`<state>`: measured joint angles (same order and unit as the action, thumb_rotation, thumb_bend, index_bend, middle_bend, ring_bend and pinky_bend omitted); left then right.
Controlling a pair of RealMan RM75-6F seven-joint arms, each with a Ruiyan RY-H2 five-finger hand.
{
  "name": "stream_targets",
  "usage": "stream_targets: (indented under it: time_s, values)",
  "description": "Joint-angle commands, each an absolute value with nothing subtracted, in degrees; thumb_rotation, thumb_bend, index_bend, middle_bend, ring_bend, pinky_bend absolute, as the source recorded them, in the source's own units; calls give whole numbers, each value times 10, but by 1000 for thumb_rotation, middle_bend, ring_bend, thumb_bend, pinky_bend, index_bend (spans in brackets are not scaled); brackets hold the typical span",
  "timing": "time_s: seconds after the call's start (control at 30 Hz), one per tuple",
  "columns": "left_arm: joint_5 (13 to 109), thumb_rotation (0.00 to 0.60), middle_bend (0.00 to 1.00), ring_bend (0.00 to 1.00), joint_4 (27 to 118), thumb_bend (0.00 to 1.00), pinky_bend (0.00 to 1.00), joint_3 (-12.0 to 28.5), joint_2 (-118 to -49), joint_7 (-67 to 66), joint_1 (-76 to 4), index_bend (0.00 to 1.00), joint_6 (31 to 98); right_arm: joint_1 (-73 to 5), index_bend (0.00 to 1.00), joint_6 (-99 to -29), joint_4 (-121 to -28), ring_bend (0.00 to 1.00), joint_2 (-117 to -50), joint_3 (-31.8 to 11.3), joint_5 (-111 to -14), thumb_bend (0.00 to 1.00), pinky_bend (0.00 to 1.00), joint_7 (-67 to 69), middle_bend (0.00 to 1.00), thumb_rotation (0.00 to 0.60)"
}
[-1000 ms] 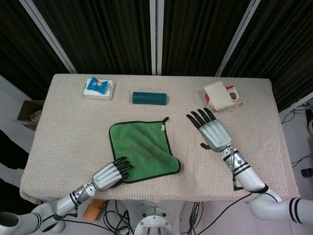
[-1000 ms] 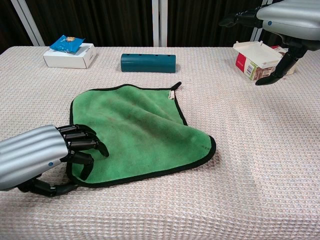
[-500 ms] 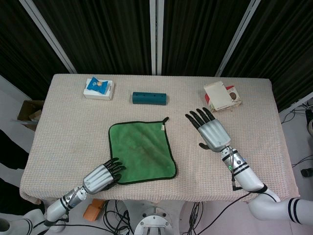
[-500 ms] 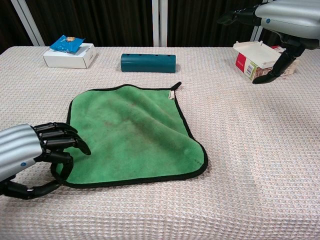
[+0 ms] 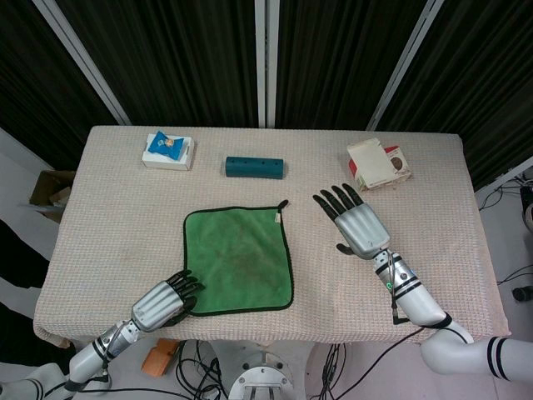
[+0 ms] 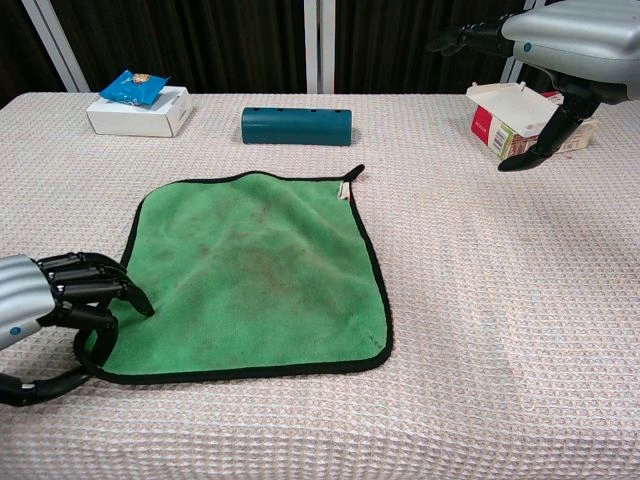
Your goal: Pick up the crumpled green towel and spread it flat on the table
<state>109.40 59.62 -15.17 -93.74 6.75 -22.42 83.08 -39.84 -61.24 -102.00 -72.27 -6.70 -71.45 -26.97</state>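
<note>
The green towel [image 5: 239, 260] with its black hem lies almost flat at the middle of the table [image 5: 108, 225], roughly square, a small tag at its far right corner. My left hand [image 5: 162, 302] is at the towel's near left corner, fingers curled around the hem there; the chest view shows that hand [image 6: 50, 310] pinching the corner of the towel [image 6: 250, 275] close to the table's front edge. My right hand [image 5: 356, 223] hovers open to the right of the towel, fingers spread and holding nothing; it appears in the chest view [image 6: 560, 35] at the top right.
A white box with a blue packet on top [image 5: 167, 151] sits at the far left. A teal block [image 5: 254, 167] lies behind the towel. An open red and white carton [image 5: 378, 163] stands at the far right, just beyond my right hand.
My left hand has pulled the towel's near left corner toward the front left. The bulging near right edge has drawn in and the towel now lies flatter. The right hand barely moved.
</note>
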Motion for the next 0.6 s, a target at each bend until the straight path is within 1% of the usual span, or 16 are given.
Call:
stream_targets:
  time_s: [0.03, 0.07, 0.1, 0.13, 0.23, 0.37, 0.43, 0.47, 0.5, 0.53, 0.57, 0.6]
  values:
    - [1090, 600, 198, 180, 620, 482, 163, -153, -927, 56, -228, 301, 813, -397, 0, -613, -1020, 0, -722, -67, -715, 26, 0, -269, 81, 600]
    - [1087, 598, 173, 173, 627, 440, 162, -149, -925, 48, -227, 224, 815, -396, 0, -614, -1021, 0, -722, -67, -716, 26, 0, -268, 81, 600]
    - [1086, 589, 155, 168, 632, 396, 162, -146, -923, 43, -225, 172, 818, -395, 0, -615, -1021, 0, -720, -67, -717, 26, 0, -267, 81, 600]
    - [1085, 566, 140, 162, 638, 349, 162, -143, -921, 39, -224, 130, 823, -393, 0, -616, -1022, 0, -719, -67, -717, 26, 0, -265, 81, 600]
    - [1076, 490, 127, 157, 664, 308, 162, -134, -901, 25, -219, 99, 832, -387, 0, -622, -1025, 0, -712, -68, -720, 26, 0, -256, 81, 600]
    - [1062, 462, 125, 157, 711, 294, 162, -123, -860, 10, -217, 96, 836, -374, 0, -633, -1030, 0, -700, -67, -724, 36, 0, -240, 83, 600]
    - [1025, 467, 129, 157, 749, 277, 161, -106, -823, -3, -211, 96, 831, -359, 0, -647, -1036, 0, -687, -64, -725, 65, 0, -226, 91, 600]
    - [1003, 488, 133, 157, 764, 271, 161, -96, -809, -4, -207, 98, 828, -352, 0, -654, -1037, 0, -683, -63, -724, 96, 0, -223, 104, 600]
    - [977, 529, 140, 157, 777, 264, 161, -83, -796, -4, -203, 101, 824, -344, 0, -663, -1039, 0, -678, -62, -723, 124, 6, -219, 122, 600]
    - [947, 562, 147, 157, 790, 258, 161, -69, -784, -1, -198, 107, 821, -336, 0, -674, -1039, 0, -674, -62, -722, 149, 21, -213, 141, 600]
    - [904, 594, 157, 158, 803, 250, 161, -48, -773, 9, -190, 119, 818, -323, 13, -688, -1039, 4, -669, -61, -722, 177, 57, -203, 166, 600]
    - [877, 600, 165, 158, 807, 245, 162, -32, -766, 18, -184, 130, 819, -313, 25, -698, -1038, 10, -665, -60, -722, 190, 83, -192, 176, 600]
